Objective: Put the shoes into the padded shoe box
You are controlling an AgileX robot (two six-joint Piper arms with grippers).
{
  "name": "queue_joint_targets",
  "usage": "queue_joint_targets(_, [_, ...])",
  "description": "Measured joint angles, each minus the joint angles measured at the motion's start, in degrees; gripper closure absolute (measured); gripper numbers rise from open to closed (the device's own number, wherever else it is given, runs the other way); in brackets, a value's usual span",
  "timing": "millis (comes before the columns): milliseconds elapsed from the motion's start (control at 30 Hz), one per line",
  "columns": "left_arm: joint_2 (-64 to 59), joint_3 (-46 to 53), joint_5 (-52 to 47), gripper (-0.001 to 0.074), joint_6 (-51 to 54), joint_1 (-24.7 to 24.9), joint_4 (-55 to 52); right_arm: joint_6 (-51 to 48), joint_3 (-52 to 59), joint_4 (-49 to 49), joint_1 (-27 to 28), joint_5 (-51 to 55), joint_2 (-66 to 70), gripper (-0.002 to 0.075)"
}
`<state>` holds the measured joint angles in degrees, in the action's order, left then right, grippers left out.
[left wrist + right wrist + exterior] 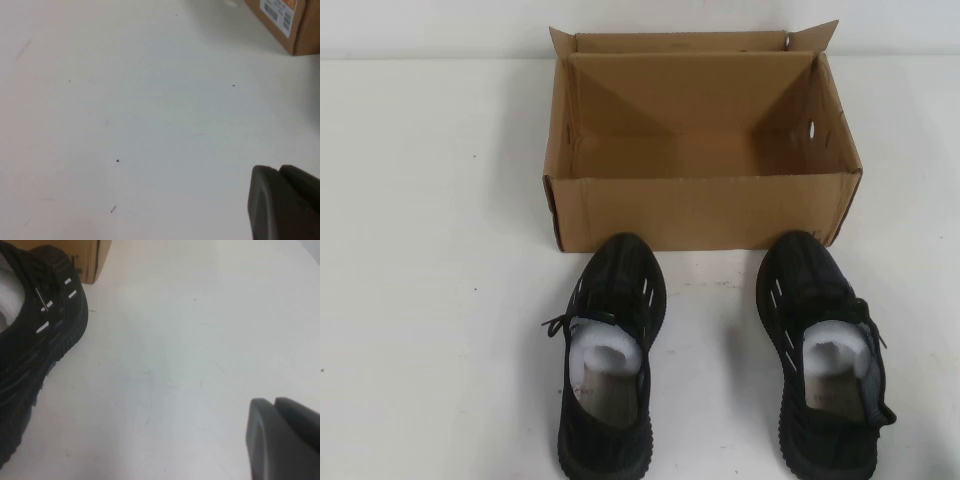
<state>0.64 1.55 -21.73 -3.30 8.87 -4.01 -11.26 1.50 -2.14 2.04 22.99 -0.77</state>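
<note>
Two black knit sneakers with white dash marks stand side by side on the white table, toes toward the box: the left shoe (610, 350) and the right shoe (825, 350), both with white paper stuffing. The open brown cardboard shoe box (700, 210) stands just behind them and looks empty. Neither arm shows in the high view. My left gripper (279, 169) hovers shut and empty over bare table, with a box corner (300, 30) far off. My right gripper (274, 401) is shut and empty over bare table, apart from the right shoe (35, 330) and the box corner (97, 260).
The white table (430, 300) stretches wide on both sides of the box and shoes. The box flaps (810, 38) stand upright at the back. A barcode label (277, 11) sits on the box's outer side.
</note>
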Motion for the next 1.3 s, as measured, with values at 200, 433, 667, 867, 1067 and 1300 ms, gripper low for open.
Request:
queue_joint_targets(200, [0.0, 0.0, 0.0, 0.0739, 0.0, 0.0, 0.0, 0.0, 0.0, 0.0, 0.0, 0.0, 0.0, 0.0735])
queue_joint_targets(433, [0.0, 0.0, 0.0, 0.0739, 0.0, 0.0, 0.0, 0.0, 0.0, 0.0, 0.0, 0.0, 0.0, 0.0735])
queue_joint_targets(667, [0.0, 0.0, 0.0, 0.0739, 0.0, 0.0, 0.0, 0.0, 0.0, 0.0, 0.0, 0.0, 0.0, 0.0735])
queue_joint_targets(867, [0.0, 0.0, 0.0, 0.0739, 0.0, 0.0, 0.0, -0.1, 0.0, 0.2, 0.0, 0.0, 0.0, 0.0735])
queue_joint_targets(1067, [0.0, 0.0, 0.0, 0.0739, 0.0, 0.0, 0.0, -0.5, 0.0, 1.1, 0.0, 0.0, 0.0, 0.0735])
queue_joint_targets(1300, [0.0, 0.0, 0.0, 0.0739, 0.0, 0.0, 0.0, -0.6, 0.0, -0.5, 0.0, -0.8, 0.0, 0.0735])
